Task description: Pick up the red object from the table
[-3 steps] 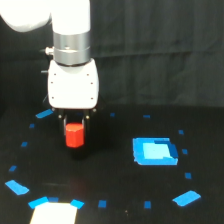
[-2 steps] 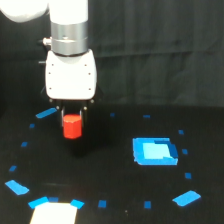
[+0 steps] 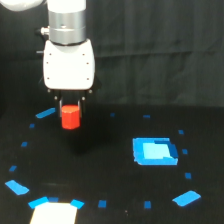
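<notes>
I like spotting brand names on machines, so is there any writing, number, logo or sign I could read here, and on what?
None can be read.
The white body of the gripper: plain, with no lettering or logo visible.
The red object it holds: no marking visible.
The blue tape pieces and the large blue patch on the table: plain colour, no print.
The pale sheet at the bottom edge: blank, though blurred.

The arm's white housing (image 3: 68,65) looks like smooth glossy plastic under a brushed metal collar (image 3: 66,22). The red object (image 3: 70,116) seems matt plastic, the table (image 3: 100,165) matt black, the backdrop (image 3: 160,50) dark creased cloth.
</notes>
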